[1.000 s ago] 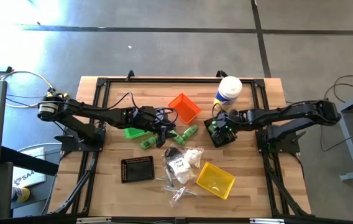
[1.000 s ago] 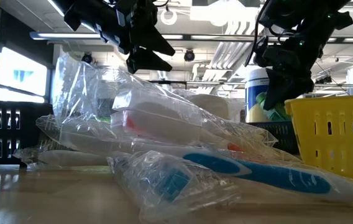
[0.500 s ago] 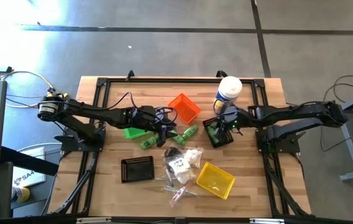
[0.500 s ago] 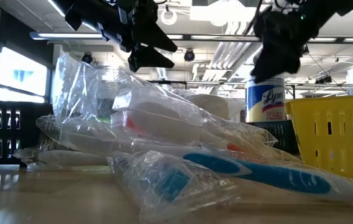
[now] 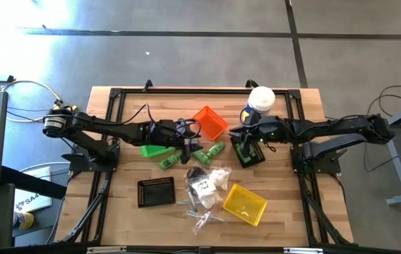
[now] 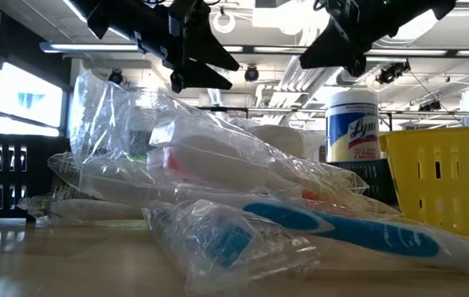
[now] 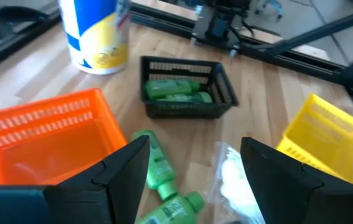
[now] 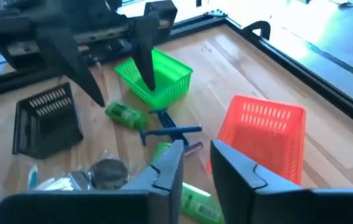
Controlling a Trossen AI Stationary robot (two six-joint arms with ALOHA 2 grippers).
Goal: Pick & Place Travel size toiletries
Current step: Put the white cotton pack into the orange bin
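Two green bottles (image 7: 175, 90) lie in the black basket (image 7: 189, 107); more remain on the table (image 5: 116, 190). Left gripper (image 5: 186, 143) fingers apart, right gripper (image 8: 192, 163) fingers narrowly apart, both empty.

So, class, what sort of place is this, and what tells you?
Probably a robotics lab or workshop: a wooden table on bare concrete floor, two mounted arms, and exposed ceiling pipes with strip lights.
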